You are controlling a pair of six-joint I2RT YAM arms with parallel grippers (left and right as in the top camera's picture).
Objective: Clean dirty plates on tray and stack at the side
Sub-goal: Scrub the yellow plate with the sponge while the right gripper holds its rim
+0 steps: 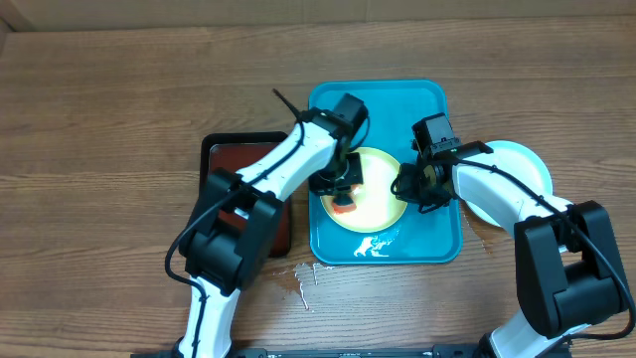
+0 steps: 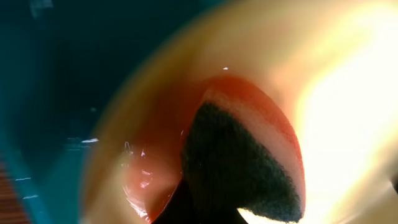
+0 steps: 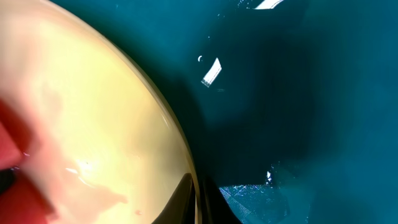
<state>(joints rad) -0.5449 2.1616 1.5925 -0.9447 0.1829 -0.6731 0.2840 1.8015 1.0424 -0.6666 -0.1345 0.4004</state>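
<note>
Left of the tray [image 1: 437, 109] sits the black tray [image 1: 227, 149]. A puddle [image 1: 306, 281] wets the counter [image 1: 99, 119] just off the tray's lower left corner.

The left pincer [image 1: 341, 191] is clamped on the sponge [image 1: 343, 207] and presses it onto the yellow plate [image 1: 383, 204] in the tray's middle. Up close, red sauce [image 2: 149, 168] films the plate beside the sponge.

The right pincer [image 1: 409, 186] sits at the plate's right rim. Its fingers [image 3: 186, 199] look nipped narrowly on that rim, though the wrist view shows only their tips. A white plate [image 1: 522, 164] lies on the counter just outside the tray's right edge, under the right arm.

The main risk is probably slip. The plate and tray floor are wet, so a hard scrub could pull the rim out of that thin hold and send the plate skating into the tray's wall. Heavy strokes may also smear the sauce instead of lifting it, or slop water over the rim. A wide swing of the right arm could knock the white plate.
</note>
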